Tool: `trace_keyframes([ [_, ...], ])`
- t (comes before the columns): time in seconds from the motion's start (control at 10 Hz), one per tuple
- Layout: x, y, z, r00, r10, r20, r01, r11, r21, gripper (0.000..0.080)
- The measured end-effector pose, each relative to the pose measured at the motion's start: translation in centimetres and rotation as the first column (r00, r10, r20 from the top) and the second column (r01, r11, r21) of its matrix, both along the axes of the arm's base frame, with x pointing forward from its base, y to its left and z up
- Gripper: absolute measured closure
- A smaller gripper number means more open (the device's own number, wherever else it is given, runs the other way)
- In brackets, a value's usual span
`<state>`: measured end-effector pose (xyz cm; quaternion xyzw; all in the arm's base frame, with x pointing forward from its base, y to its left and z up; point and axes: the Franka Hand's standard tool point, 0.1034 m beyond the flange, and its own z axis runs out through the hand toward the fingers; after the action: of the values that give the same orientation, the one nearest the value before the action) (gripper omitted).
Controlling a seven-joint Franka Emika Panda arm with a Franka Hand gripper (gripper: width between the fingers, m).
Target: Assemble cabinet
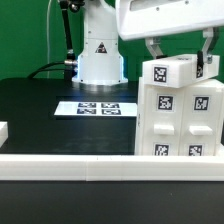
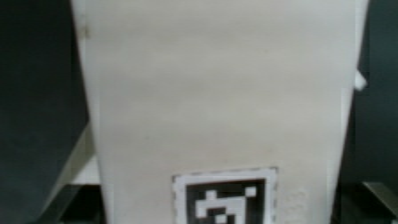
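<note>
The large white cabinet box (image 1: 185, 125) stands at the exterior view's right and carries several black-and-white tags. A smaller white block (image 1: 172, 75) with tags sits on top of it. My gripper (image 1: 178, 62) comes down from above with a finger on each side of this block, and looks shut on it. In the wrist view the block's white face (image 2: 214, 90) fills the frame, with its tag (image 2: 228, 198) low between my dark fingertips (image 2: 71, 200). My gripper (image 2: 217, 205) straddles that face.
The robot's white base (image 1: 100, 55) stands at the back centre. The marker board (image 1: 98, 107) lies flat on the black table in front of it. A long white rail (image 1: 90, 163) edges the table's front. A white part (image 1: 3, 130) shows at the exterior view's left edge.
</note>
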<state>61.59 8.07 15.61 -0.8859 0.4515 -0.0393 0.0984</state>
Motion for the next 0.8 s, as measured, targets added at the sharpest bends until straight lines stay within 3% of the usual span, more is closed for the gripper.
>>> trace_keyframes([
  [0.4,0.10,0.07,-0.04,0.950,-0.307,-0.046,0.310,0.949,0.054,0.0239],
  [0.8,0.11,0.16,-0.06,0.771,-0.622,-0.137,0.636,0.765,0.103,0.0239],
])
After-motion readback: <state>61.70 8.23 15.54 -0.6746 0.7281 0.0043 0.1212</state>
